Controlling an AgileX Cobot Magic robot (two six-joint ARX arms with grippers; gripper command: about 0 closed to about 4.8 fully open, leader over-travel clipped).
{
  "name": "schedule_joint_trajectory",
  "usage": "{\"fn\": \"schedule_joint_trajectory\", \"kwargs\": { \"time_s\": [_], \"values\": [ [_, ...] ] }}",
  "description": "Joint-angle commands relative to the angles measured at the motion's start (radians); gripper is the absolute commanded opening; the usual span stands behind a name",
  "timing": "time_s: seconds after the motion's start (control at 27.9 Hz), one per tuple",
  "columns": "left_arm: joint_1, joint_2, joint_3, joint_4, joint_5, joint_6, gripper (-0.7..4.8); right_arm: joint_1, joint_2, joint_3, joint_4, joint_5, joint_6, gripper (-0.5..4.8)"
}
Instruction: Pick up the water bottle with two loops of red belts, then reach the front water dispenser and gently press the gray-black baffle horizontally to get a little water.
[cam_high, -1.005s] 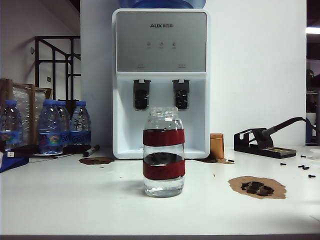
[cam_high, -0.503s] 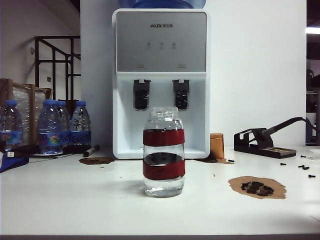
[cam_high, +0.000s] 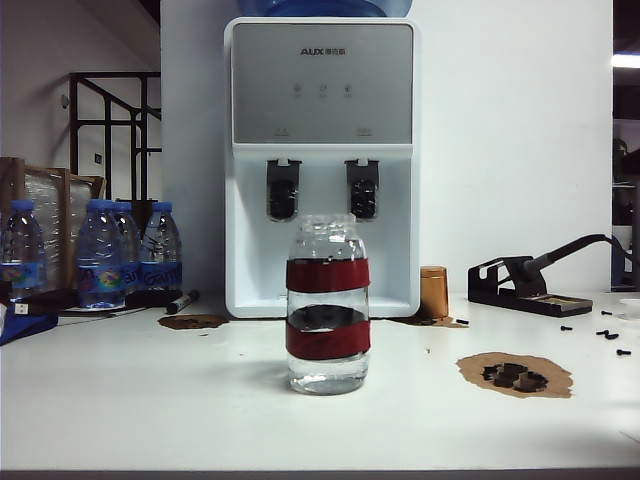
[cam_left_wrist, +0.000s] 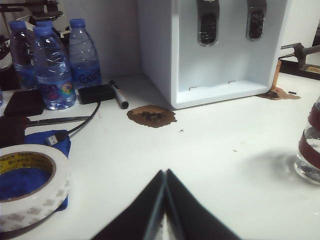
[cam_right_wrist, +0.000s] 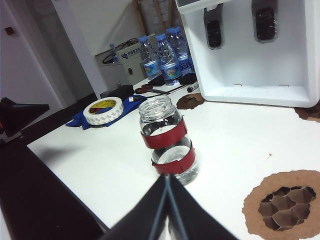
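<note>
One water bottle (cam_high: 327, 305), uncapped and wrapped in two dark red bands, stands upright on the white table (cam_high: 150, 400) in front of the water dispenser (cam_high: 322, 160), apart from it and centred below its two dark tap levers. Behind it to the left stand four blue-capped bottles (cam_high: 100, 255), with one roll of tape (cam_left_wrist: 27, 185) nearer. Neither arm shows in the exterior view; the left gripper (cam_left_wrist: 165, 200) and right gripper (cam_right_wrist: 166, 205) each hang over the table with fingers pressed together, holding nothing, the right one just short of the bottle

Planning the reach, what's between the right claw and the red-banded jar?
Only bare white table separates the shut right claw from the clear red-banded jar, in the right wrist view.
</note>
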Motion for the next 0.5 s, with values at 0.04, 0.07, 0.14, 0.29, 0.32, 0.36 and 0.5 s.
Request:
{"fn": "schedule_joint_trajectory", "kwargs": {
  "time_s": [0.04, 0.07, 0.14, 0.29, 0.32, 0.36, 0.5],
  "values": [
    [0.0, -0.001, -0.002, 0.001, -0.002, 0.004, -0.04, 0.002, 0.002, -0.004, 0.013, -0.003, 0.013, 0.0],
    [0.0, -0.001, -0.002, 0.0, -0.002, 0.004, -0.04, 0.002, 0.002, -0.004, 0.013, -0.004, 0.014, 0.0],
    [0.0, -0.001, -0.002, 0.001, -0.002, 0.004, -0.04, 0.002, 0.002, -0.004, 0.013, -0.004, 0.022, -0.01],
    [0.0, -0.001, -0.002, 0.001, -0.002, 0.004, -0.04, 0.002, 0.002, -0.004, 0.013, -0.006, 0.039, -0.01],
    [0.0, -0.001, -0.002, 0.001, -0.002, 0.004, -0.04, 0.002, 0.002, -0.004, 0.013, -0.007, 0.04, -0.01],
    [0.0, -0.001, -0.002, 0.0, -0.002, 0.004, -0.04, 0.002, 0.002, -0.004, 0.013, -0.007, 0.04, -0.01],
    [0.0, -0.001, -0.002, 0.001, -0.002, 0.004, -0.04, 0.002, 0.002, -0.004, 0.013, -0.008, 0.039, -0.01]
  ]
}}
